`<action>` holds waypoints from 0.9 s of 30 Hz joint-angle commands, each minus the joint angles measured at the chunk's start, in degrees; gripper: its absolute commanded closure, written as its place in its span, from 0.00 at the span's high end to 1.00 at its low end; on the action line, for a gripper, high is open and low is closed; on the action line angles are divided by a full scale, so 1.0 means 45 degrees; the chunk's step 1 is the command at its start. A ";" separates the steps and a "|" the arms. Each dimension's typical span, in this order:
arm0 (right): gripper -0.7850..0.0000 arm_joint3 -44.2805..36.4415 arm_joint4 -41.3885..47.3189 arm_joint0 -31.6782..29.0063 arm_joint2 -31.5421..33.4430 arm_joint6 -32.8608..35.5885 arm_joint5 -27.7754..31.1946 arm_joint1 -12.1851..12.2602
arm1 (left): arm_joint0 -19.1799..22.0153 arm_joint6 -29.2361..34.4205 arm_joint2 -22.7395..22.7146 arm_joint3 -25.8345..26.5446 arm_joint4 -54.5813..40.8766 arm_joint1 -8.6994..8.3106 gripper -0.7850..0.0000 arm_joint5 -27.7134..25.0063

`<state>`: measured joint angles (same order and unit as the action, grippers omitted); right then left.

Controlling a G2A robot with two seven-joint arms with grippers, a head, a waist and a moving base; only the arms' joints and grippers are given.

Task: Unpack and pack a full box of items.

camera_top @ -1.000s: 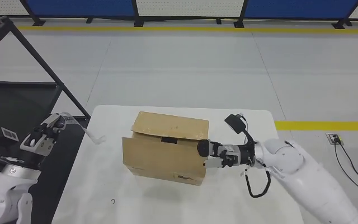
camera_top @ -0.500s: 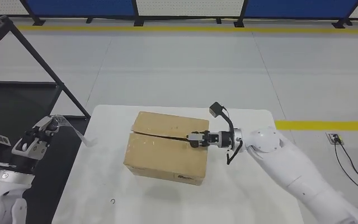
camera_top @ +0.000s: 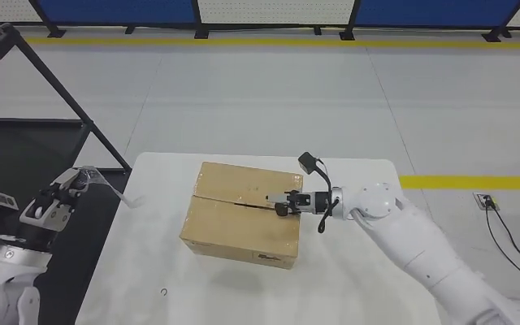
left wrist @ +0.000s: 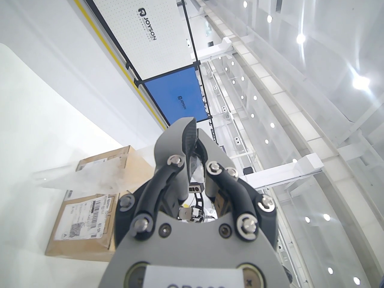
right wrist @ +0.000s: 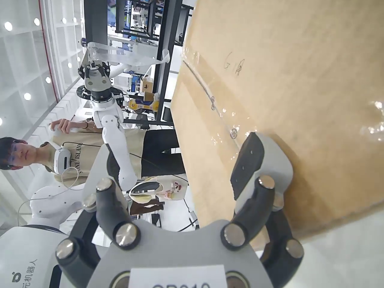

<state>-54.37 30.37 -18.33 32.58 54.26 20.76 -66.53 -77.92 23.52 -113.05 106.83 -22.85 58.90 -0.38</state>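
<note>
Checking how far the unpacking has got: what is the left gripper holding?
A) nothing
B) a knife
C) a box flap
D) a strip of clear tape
D: the left gripper is shut on a strip of clear tape that trails from its fingertips, well apart from the cardboard box.

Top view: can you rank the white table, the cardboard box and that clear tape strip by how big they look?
Largest to smallest:
1. white table
2. cardboard box
3. clear tape strip, plainly the smallest
</note>
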 commanded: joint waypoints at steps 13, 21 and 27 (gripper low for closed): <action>1.00 -0.0914 -0.2167 -0.0597 0.0897 -0.1521 0.4068 -0.0071 | 0.1553 0.3545 -0.0304 0.1087 -0.0537 -0.0396 0.00 0.1554; 1.00 -0.0794 -0.2978 -0.0849 0.0829 -0.2928 0.5633 -0.0501 | 0.3427 0.4742 0.0315 0.1674 -0.0523 -0.0749 0.00 0.3882; 1.00 -0.0333 -0.3054 -0.0728 0.0625 -0.2946 0.5402 -0.0772 | 0.3427 0.4742 0.0315 0.1674 -0.0523 -0.0749 0.00 0.3882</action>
<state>-55.84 16.62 -21.60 35.38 40.99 45.08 -70.02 -62.51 44.86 -111.63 114.36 -25.19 55.53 17.09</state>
